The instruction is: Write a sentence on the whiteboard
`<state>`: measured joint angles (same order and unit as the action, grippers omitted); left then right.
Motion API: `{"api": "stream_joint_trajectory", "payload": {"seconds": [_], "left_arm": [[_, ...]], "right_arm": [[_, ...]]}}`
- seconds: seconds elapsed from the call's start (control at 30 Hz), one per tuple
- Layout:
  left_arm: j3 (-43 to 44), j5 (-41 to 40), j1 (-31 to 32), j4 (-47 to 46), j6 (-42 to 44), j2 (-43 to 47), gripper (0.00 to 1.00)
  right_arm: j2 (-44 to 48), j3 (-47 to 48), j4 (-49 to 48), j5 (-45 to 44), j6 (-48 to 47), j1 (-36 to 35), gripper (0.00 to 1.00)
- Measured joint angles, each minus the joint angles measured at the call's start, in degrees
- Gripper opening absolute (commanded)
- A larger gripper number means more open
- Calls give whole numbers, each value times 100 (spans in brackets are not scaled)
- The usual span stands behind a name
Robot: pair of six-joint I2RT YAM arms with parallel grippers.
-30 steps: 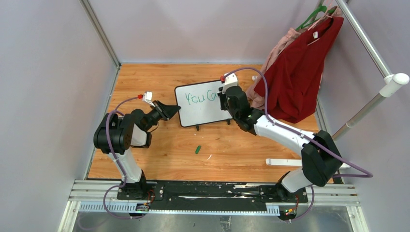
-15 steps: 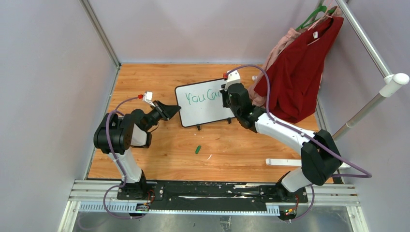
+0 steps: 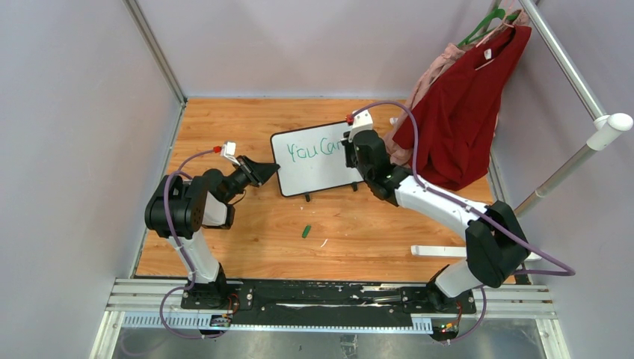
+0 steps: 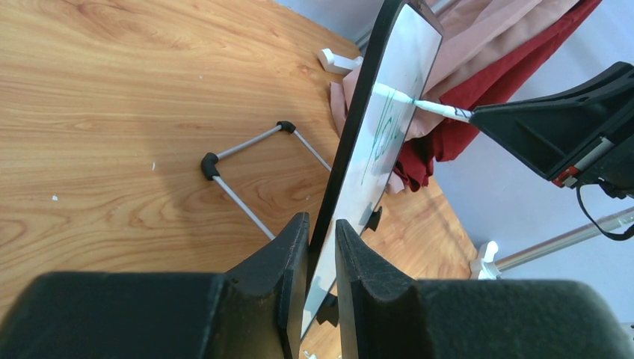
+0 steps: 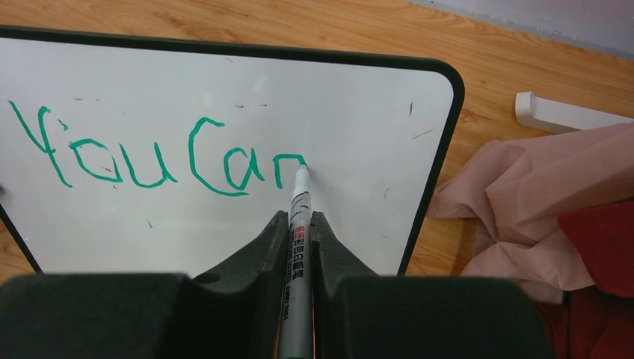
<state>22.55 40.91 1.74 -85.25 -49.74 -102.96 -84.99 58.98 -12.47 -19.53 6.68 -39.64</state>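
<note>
right arm writing on a board that the left arm steadies.
the whiteboard [image 3: 314, 176] stands tilted near the middle of the bench [image 3: 262, 224]. the left gripper [image 4: 321, 223] is closed to a narrow gap on the board's left frame edge. the right gripper [image 5: 299, 221] is closed on a marker [image 5: 300, 187], whose long axis runs out from the jaws to the board face. its tip touches the last stroke of the sentence [image 5: 191, 158], which reads "you can". bare board lies mostly below that line, with only a thin strip to its right, so further words probably call for a move down and leftward by the right arm. the right wrist view shows the lettering and the tip contact most clearly; only the left wrist view shows the board edge-on in the clamp.
</note>
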Motion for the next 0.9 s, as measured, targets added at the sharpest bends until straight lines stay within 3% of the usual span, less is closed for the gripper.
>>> {"api": "stream_joint_trajectory", "payload": {"seconds": [0.6,0.9], "left_arm": [[0,0,0,0,-2,0,29],[0,-11,2,0,-2,15,29]], "right_arm": [[527,-420,103,37,129,9,0],[1003,-468,-201,55,-48,-734,0]]}}
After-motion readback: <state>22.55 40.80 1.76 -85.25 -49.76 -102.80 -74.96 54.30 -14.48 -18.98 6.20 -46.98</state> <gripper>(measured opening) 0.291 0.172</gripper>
